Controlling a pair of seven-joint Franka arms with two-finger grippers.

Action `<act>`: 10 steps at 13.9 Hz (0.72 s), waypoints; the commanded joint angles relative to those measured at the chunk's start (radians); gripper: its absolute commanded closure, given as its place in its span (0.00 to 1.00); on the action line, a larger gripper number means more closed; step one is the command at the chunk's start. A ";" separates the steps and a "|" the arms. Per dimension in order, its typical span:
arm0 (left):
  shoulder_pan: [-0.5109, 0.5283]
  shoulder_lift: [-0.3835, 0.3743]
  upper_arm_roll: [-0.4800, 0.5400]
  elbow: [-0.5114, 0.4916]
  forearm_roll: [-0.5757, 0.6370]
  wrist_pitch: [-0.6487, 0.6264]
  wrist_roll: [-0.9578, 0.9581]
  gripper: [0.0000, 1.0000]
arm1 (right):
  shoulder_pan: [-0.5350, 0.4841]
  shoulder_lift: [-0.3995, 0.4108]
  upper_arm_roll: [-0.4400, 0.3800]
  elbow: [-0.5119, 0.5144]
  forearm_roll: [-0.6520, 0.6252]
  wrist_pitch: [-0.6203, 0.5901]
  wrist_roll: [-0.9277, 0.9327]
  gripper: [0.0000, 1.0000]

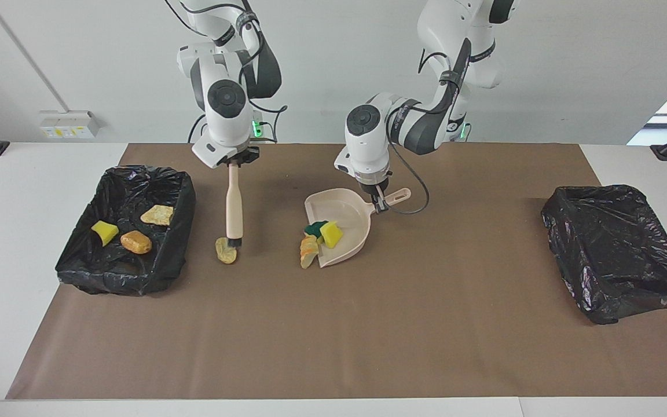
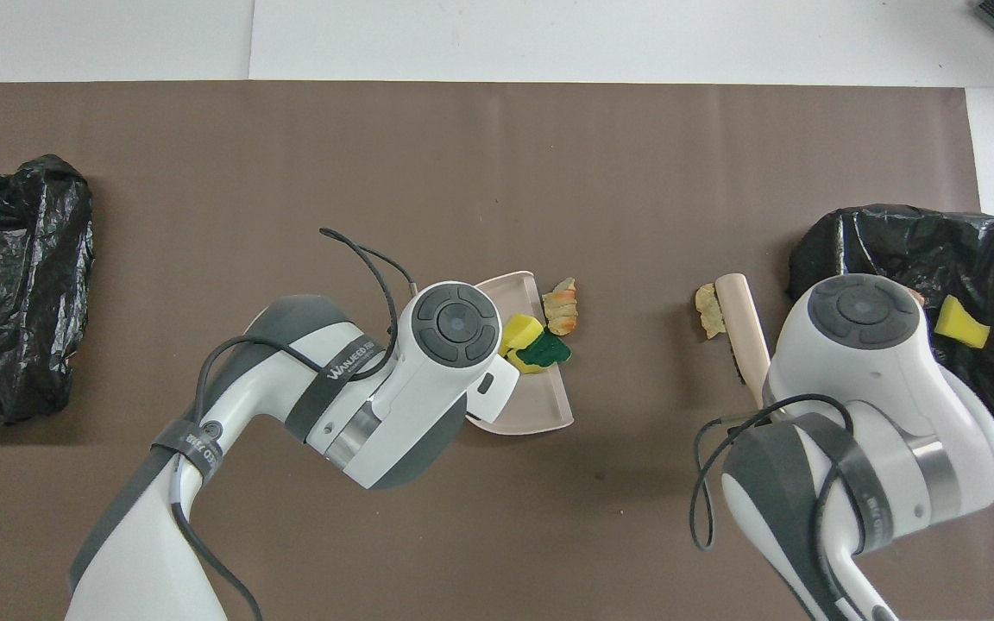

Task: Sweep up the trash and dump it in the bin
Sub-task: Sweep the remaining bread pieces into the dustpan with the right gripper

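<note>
Clamped on the brush point(image 1: 234, 205) handle, my right gripper point(image 1: 233, 163) hangs from a bent arm, the bristles raised above a tan scrap point(image 1: 226, 250) on the mat beside the bin point(image 1: 162, 272), where three more pieces lie. My left gripper point(image 1: 377, 200) reaches steeply down, pinching the dustpan point(image 1: 350, 217) handle. I see two sponge pieces point(image 1: 330, 234) in the pan and an orange-tan chunk point(image 1: 309, 251) at its lip.

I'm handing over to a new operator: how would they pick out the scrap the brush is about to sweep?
Start at the black-lined bin with scraps in it, at the right arm's end of the table. Beside it, the right gripper holds a beige brush upright. The pale yellowish scrap below its bristles lies alone on the mat; the others are in the bin or at the dustpan.
</note>
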 commanded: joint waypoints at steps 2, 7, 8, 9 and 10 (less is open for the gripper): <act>0.028 -0.015 -0.001 -0.031 0.008 0.054 -0.009 1.00 | -0.084 0.015 0.014 -0.045 -0.072 0.072 -0.115 1.00; 0.031 -0.016 -0.001 -0.038 0.018 0.050 -0.005 1.00 | -0.107 0.048 0.015 -0.093 -0.057 0.177 -0.158 1.00; 0.029 -0.018 -0.001 -0.040 0.018 0.047 -0.005 1.00 | -0.096 0.065 0.017 -0.093 -0.033 0.186 -0.142 1.00; 0.029 -0.018 -0.001 -0.040 0.018 0.044 -0.005 1.00 | -0.090 0.082 0.018 -0.091 0.027 0.200 -0.123 1.00; 0.028 -0.019 -0.001 -0.040 0.018 0.040 -0.005 1.00 | -0.064 0.085 0.018 -0.090 0.081 0.203 -0.110 1.00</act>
